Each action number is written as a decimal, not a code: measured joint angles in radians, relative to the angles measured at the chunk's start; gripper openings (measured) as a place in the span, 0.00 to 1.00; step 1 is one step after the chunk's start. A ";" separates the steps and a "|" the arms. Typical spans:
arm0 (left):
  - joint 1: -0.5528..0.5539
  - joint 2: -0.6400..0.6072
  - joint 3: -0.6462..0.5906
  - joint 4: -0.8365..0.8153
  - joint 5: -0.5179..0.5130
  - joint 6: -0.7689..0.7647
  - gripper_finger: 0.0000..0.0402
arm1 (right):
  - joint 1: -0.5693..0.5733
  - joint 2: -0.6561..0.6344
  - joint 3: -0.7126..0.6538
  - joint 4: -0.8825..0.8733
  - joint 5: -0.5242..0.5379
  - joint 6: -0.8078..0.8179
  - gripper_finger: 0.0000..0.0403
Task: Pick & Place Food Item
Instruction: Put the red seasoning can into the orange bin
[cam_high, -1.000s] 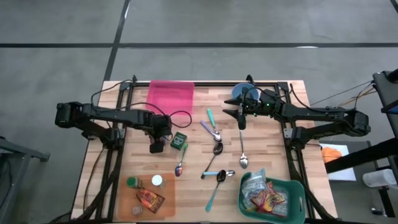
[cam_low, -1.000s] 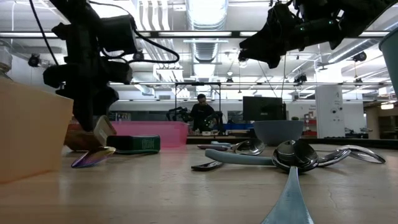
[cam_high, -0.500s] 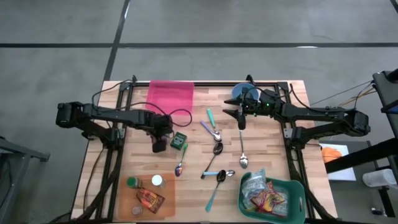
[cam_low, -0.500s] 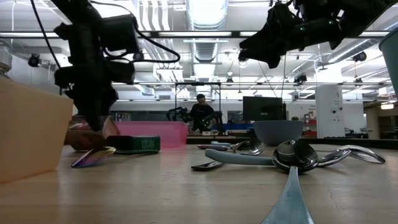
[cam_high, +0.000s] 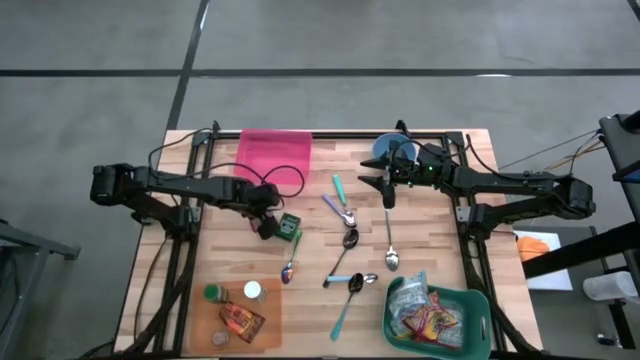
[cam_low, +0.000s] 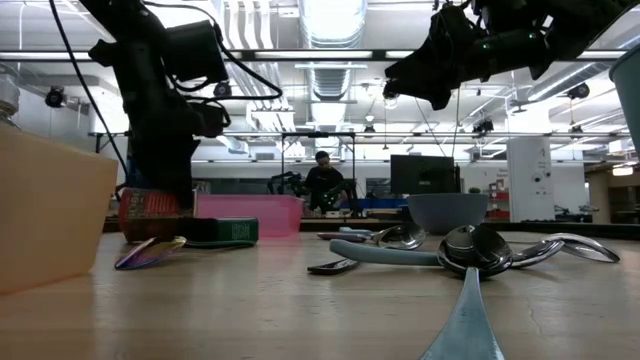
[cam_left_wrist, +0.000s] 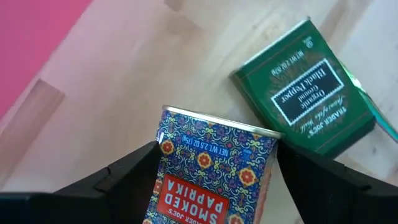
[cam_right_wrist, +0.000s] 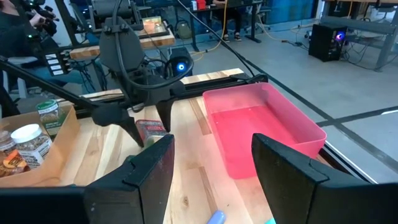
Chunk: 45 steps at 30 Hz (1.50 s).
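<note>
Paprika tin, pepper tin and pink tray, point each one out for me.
paprika tin (cam_left_wrist: 214, 171), left wrist view, on its patterned label.
pepper tin (cam_left_wrist: 306, 93), left wrist view, on its green label.
pink tray (cam_high: 274, 155), high view, on its bare floor.

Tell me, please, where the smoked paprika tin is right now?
The paprika tin sits between the left gripper's fingers, beside the green pepper tin, just ahead of the pink tray.
</note>
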<state>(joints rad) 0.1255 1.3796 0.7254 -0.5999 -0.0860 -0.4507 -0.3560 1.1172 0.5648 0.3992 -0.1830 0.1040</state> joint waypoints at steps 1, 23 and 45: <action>0.001 0.000 0.000 0.000 -0.001 -0.026 0.80 | 0.000 0.000 0.000 0.000 0.000 0.000 0.52; 0.001 -0.001 0.063 -0.045 0.008 -0.150 0.80 | 0.000 0.000 0.000 0.000 0.000 0.000 0.52; -0.026 -0.039 0.102 -0.278 0.064 -0.288 0.81 | 0.000 0.000 0.000 0.000 0.000 0.000 0.52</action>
<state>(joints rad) 0.0994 1.3407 0.8272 -0.8780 -0.0223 -0.7385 -0.3561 1.1175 0.5648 0.3991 -0.1831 0.1040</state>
